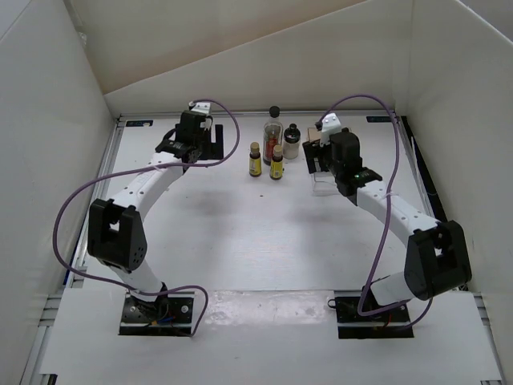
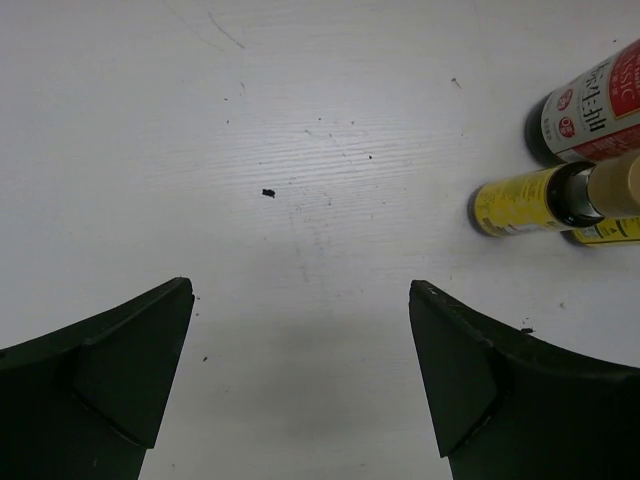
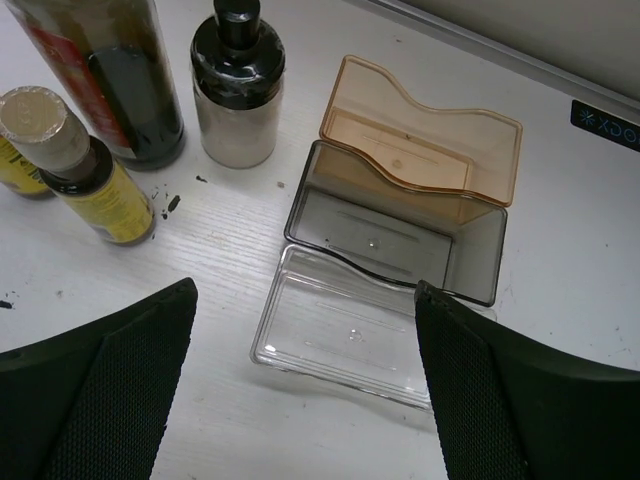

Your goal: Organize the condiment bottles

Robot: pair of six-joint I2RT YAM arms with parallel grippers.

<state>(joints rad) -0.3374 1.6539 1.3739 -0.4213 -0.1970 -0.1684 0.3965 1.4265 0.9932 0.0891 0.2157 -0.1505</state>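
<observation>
right gripper (image 3: 303,300), jaws wide, by clear tray (image 3: 330,340)

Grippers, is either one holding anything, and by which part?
Nothing is held: the left gripper and right gripper are both open and empty.

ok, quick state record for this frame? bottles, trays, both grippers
tall bottle: upright, red label, black cap, far middle of table
short bottle: upright, black cap, right of the tall one
left yellow bottle: upright, nearer row
right yellow bottle: upright, beside it
orange tray: empty
grey tray: empty, next in line
clear tray: empty, nearest
left gripper: open, empty, over bare table
right gripper: open, empty, above the trays
bottles in trays: none
</observation>
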